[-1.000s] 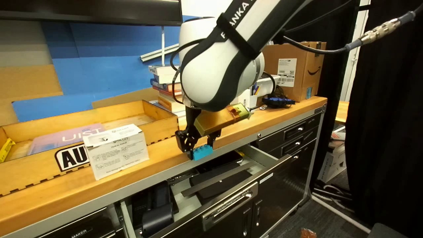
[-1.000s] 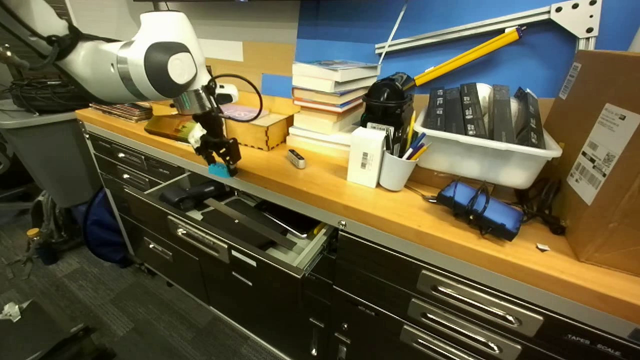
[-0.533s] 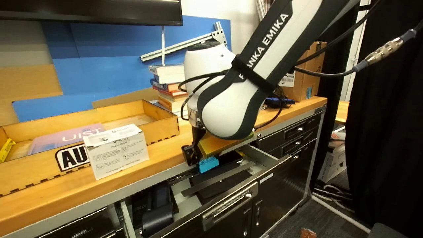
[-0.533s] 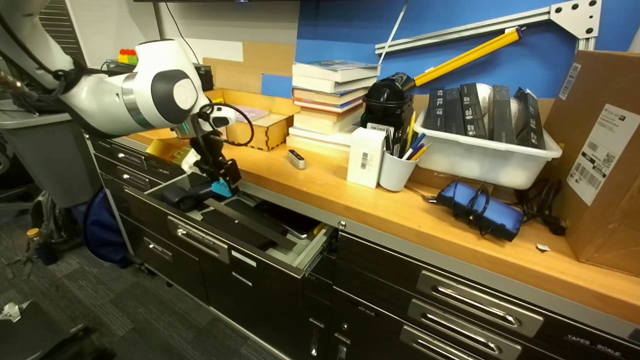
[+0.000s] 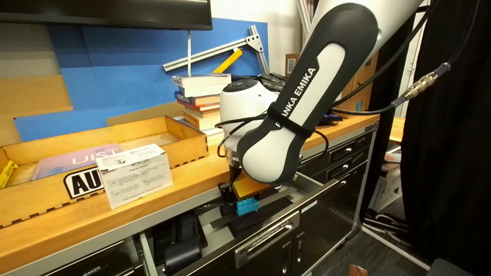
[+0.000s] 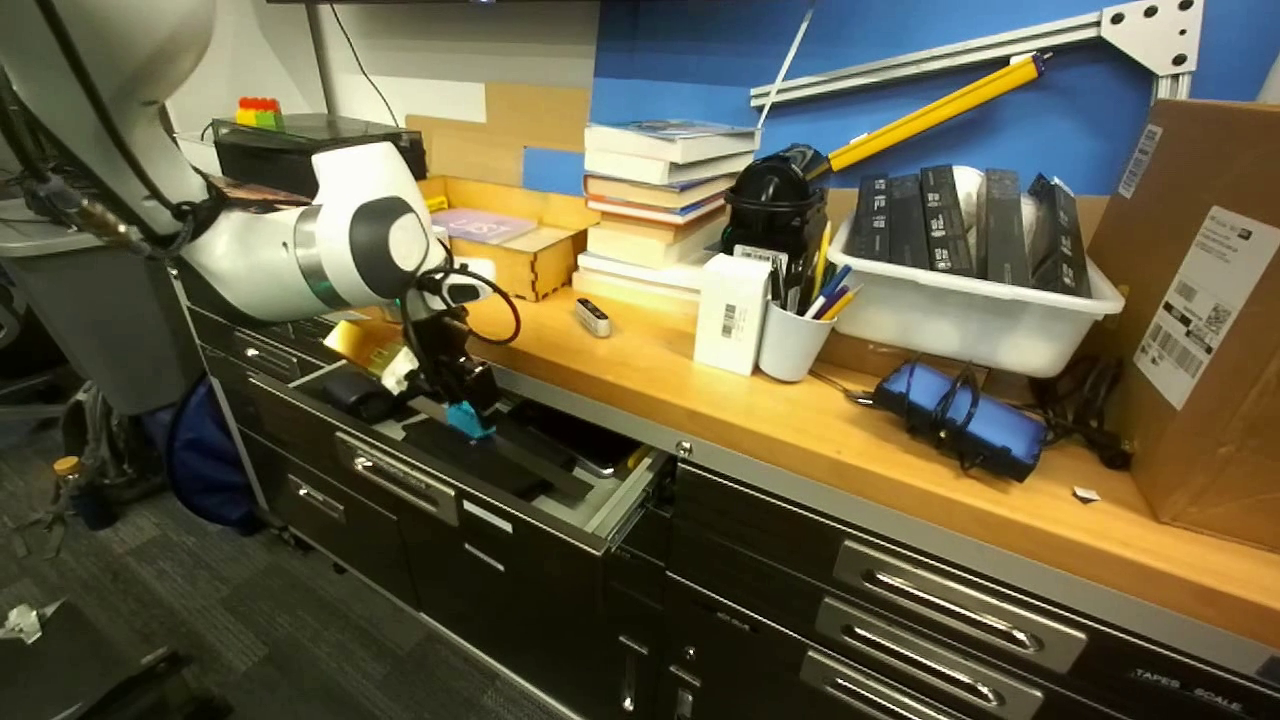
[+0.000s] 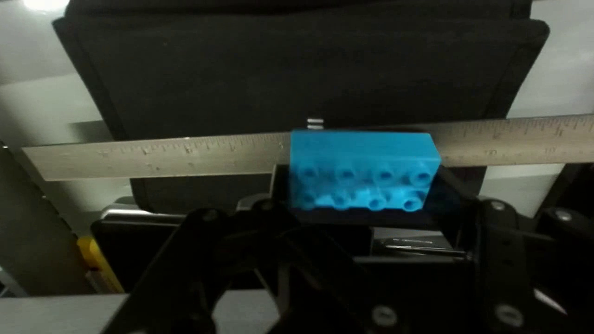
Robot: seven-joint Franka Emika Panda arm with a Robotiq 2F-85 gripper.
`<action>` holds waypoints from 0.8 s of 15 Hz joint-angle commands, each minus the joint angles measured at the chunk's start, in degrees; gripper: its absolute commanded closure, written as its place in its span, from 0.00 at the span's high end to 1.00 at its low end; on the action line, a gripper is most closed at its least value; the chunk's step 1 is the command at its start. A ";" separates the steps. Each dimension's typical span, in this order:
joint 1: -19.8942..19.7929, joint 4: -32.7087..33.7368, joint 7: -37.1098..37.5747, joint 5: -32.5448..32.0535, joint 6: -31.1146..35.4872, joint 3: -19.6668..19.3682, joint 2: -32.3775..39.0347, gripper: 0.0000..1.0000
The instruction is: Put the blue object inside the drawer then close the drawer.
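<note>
The blue object, a light-blue studded brick, is being let go in the open drawer. It also shows in an exterior view and in the wrist view. My gripper is opening at the brick's ends, one finger at each side; its fingers are dark and partly hidden in the exterior views. The drawer is pulled out, black-fronted with a silver handle. In the wrist view the brick appears above a metal ruler and a black pouch. I cannot tell whether it touches them.
A dark device lies at one end of the drawer. The wooden counter edge runs just behind my gripper. A white box, a wooden tray and stacked books stand on the counter.
My gripper has carried the brick down from beside the counter edge to over the drawer's interior, toward the drawer front. It is now being let go. The drawer has not moved.
</note>
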 commanded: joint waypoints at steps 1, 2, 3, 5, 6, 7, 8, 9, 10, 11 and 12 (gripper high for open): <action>1.92 0.69 -0.05 1.90 1.60 -1.57 -0.04 0.95; 1.64 -0.74 -1.50 2.92 0.33 -1.15 -2.49 1.00; 2.21 -1.75 -0.70 1.95 -0.91 -1.81 -4.54 1.00; 1.88 -5.40 -1.00 1.73 -2.35 -1.46 -10.37 1.00; 1.26 -6.92 -2.02 2.53 -3.49 -0.60 -13.04 1.00; 0.49 -8.58 -4.13 4.43 -6.52 0.67 -15.89 1.00; -0.25 -9.68 -7.70 7.75 -10.67 2.06 -18.09 1.00; -0.70 -10.76 -12.07 11.41 -15.88 3.01 -19.88 0.99; -0.87 -11.26 -13.62 13.62 -20.93 3.41 -21.28 1.00; -1.26 -12.02 -15.67 15.62 -24.43 3.74 -22.34 1.00; -1.64 -12.73 -16.17 16.34 -27.28 4.00 -23.19 1.00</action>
